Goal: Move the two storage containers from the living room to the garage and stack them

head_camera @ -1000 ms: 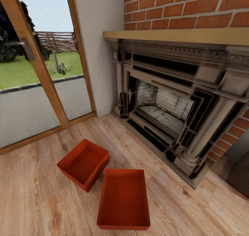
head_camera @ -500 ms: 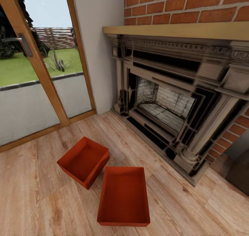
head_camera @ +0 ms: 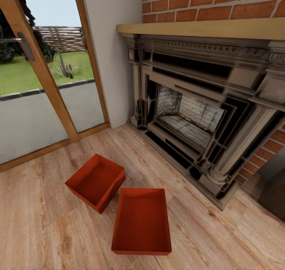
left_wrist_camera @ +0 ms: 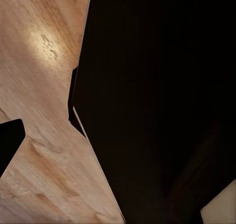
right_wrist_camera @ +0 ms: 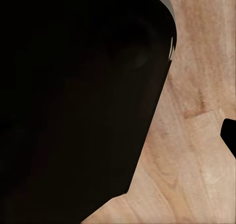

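From my head camera, wood-framed glass doors (head_camera: 43, 76) stand at left, then two red-orange storage containers (head_camera: 96, 182) (head_camera: 141, 221) sit open-topped on the light wood plank floor (head_camera: 47, 230), corners nearly touching. The dark fireplace (head_camera: 198, 112) under red brick is at right. I cannot tell either claw's state; wrist cameras show dark shapes over floor.

My left wrist camera looks past a large black slab of my own body (left_wrist_camera: 147, 101), close and unlit. My right wrist camera meets a similar dark bulk (right_wrist_camera: 73, 96). My fingers' spread is unreadable.
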### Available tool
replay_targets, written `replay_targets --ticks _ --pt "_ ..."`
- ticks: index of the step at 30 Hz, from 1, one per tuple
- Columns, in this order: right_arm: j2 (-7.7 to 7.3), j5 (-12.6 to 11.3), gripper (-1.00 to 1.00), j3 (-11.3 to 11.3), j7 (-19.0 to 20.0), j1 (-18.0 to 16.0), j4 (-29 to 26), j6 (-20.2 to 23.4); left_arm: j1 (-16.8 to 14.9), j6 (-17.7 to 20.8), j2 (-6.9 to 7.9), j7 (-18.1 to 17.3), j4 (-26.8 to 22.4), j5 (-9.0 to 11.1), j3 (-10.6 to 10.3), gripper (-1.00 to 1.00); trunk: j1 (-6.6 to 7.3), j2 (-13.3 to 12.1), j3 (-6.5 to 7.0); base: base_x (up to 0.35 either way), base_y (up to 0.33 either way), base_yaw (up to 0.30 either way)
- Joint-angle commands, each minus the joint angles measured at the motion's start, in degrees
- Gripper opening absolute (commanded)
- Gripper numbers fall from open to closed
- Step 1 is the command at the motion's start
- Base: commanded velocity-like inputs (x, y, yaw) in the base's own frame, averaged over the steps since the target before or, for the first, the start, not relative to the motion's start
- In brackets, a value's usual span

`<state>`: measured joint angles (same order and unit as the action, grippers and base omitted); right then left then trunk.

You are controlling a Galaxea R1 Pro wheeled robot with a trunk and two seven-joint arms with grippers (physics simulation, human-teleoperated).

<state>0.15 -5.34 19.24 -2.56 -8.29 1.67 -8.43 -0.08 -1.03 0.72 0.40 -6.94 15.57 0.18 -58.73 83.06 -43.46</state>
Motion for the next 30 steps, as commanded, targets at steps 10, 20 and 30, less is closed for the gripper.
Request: replay_targets --ticks 10,20,30 --pt "0.02 -0.6 1.00 0.5 -0.1 -0.1 0.2 -0.5 0.0 -0.1 -0.01 0.1 0.0 0.3 0.0 1.00 0.00 0.0 -0.96 0.000 0.000 0.000" --pt "0.02 -0.6 1.00 0.5 -0.1 0.0 0.2 -0.6 0.0 -0.1 0.00 0.0 0.0 0.3 0.0 1.00 0.00 0.0 -1.89 0.000 0.000 0.000" --pt "0.02 -0.6 1.00 0.5 -0.1 -0.1 0.2 -0.5 0.0 -0.1 0.03 0.0 0.0 0.3 0.0 1.00 0.00 0.0 -2.81 0.000 0.000 0.000"
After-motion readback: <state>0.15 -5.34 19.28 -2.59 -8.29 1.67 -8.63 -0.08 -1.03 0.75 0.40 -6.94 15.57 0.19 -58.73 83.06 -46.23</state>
